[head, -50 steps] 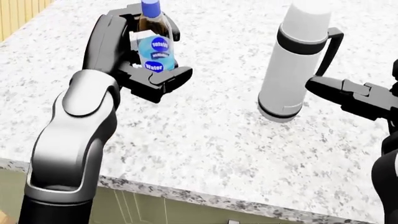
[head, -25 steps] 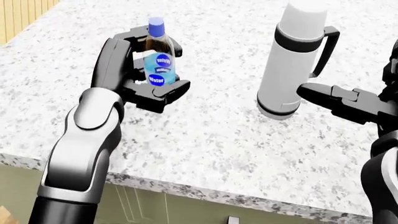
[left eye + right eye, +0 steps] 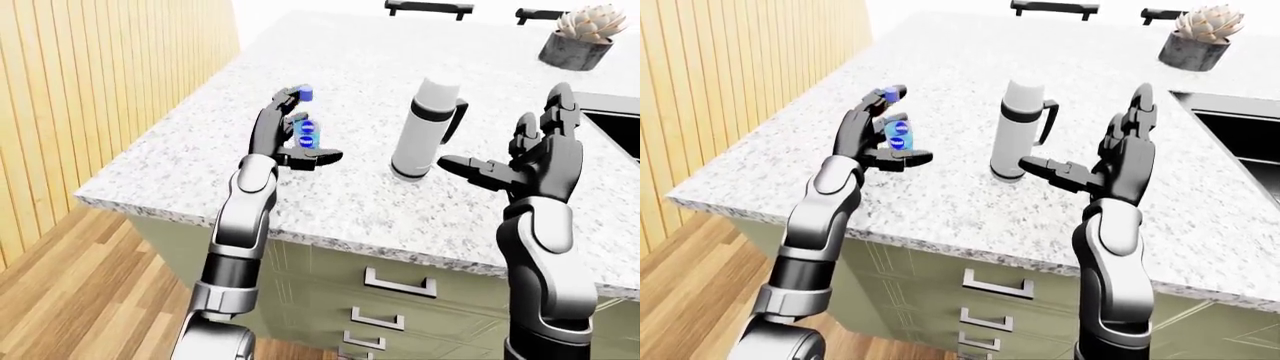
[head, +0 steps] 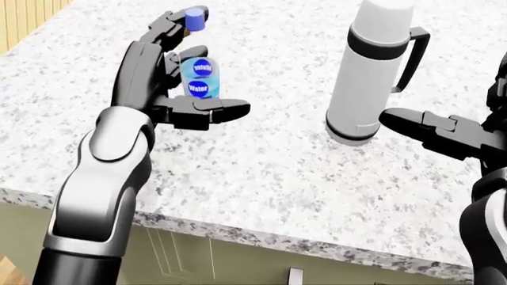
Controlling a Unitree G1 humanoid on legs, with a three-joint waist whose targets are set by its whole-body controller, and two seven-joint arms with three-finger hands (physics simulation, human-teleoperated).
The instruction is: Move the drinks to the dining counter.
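A small water bottle (image 4: 198,77) with a blue cap and blue labels sits inside my left hand (image 4: 206,64), over the speckled granite counter (image 4: 261,178). The left fingers (image 4: 162,29) stand straight up beside the bottle and the thumb (image 4: 214,110) lies under its base, so the hand is open. The bottle leans a little left; I cannot tell whether it rests on the counter. A tall white thermos (image 4: 368,77) with a black band and handle stands upright to the right. My right hand (image 3: 510,146) is open beside it, thumb pointing at its base, not touching.
A potted succulent (image 3: 583,34) stands at the counter's top right, with a dark sink (image 3: 620,127) below it. Green drawers (image 3: 400,285) sit under the counter edge. A wood-slat wall (image 3: 100,90) and wooden floor are to the left. Chair backs (image 3: 428,7) show at the top.
My left fingers have opened away from the bottle, which they were wrapped around before. The right hand and the thermos have barely moved.
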